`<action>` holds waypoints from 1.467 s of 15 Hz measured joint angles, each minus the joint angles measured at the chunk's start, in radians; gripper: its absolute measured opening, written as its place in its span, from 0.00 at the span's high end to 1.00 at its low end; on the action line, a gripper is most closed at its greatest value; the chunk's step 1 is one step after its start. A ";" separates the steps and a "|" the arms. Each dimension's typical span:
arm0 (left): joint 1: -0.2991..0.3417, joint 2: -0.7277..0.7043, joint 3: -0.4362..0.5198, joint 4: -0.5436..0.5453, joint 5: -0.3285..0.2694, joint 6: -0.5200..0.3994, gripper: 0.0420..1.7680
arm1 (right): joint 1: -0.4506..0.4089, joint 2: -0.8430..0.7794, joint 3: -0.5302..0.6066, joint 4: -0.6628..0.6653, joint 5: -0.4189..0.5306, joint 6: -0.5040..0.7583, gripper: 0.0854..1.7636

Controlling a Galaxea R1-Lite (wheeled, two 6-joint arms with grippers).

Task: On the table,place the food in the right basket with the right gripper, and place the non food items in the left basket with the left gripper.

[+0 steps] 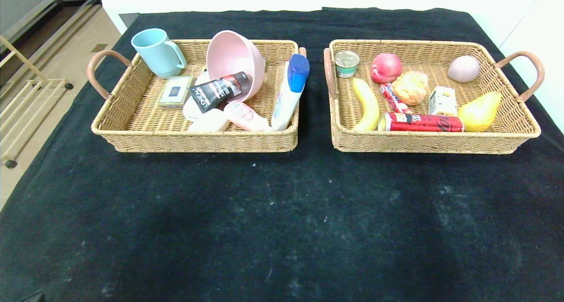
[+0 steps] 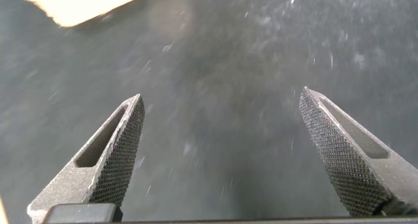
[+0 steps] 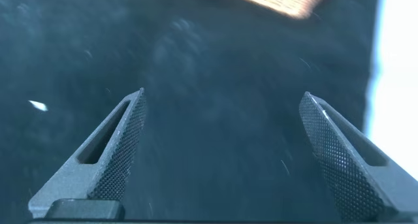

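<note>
In the head view the right basket [image 1: 511, 143] holds the food: a yellow pear [image 1: 479, 111], a small juice carton [image 1: 442, 101] and a red drink can [image 1: 423, 122] lying on its side. The left basket [image 1: 132, 139] holds the non food items: a white bottle with a blue cap [image 1: 291, 90], a black tube [image 1: 218, 91] and a pink squeeze bottle [image 1: 245, 116]. Only a tip of my left gripper shows in the head view. My left gripper [image 2: 222, 100] is open over bare black cloth. My right gripper [image 3: 222, 96] is open over the cloth too, with nothing between the fingers.
The left basket also carries a blue mug [image 1: 157, 51], a tipped pink bowl [image 1: 233, 64] and a small box [image 1: 175, 90]. The right basket also has a banana [image 1: 368, 103], a red apple [image 1: 386, 67], a tin [image 1: 346, 63] and a wrapped bun [image 1: 410, 87]. The table [image 1: 282, 222] ends at the right [image 3: 398, 67].
</note>
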 joint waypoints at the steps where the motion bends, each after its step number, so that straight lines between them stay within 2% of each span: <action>1: 0.039 -0.040 -0.036 0.054 -0.022 0.016 0.03 | -0.029 -0.044 -0.010 0.023 -0.003 0.000 0.04; 4: 0.143 -0.133 -0.123 0.132 -0.089 0.050 0.03 | -0.089 -0.133 -0.016 0.074 -0.008 0.001 0.04; 6: 0.173 -0.184 -0.154 0.167 -0.102 0.055 0.03 | -0.120 -0.173 -0.001 0.110 -0.003 0.000 0.04; 13: 0.178 -0.296 -0.162 0.212 -0.101 0.055 0.03 | -0.206 -0.264 0.079 0.117 0.042 0.015 0.04; 18: 0.180 -0.326 -0.135 0.254 -0.088 0.000 0.03 | -0.217 -0.374 0.185 0.114 0.076 0.018 0.04; 20: 0.212 -0.329 -0.157 0.257 -0.079 -0.004 0.03 | -0.221 -0.415 0.213 0.114 0.080 0.018 0.04; 22: 0.254 -0.344 -0.162 0.258 -0.103 0.001 0.03 | -0.222 -0.441 0.223 0.114 0.082 0.018 0.04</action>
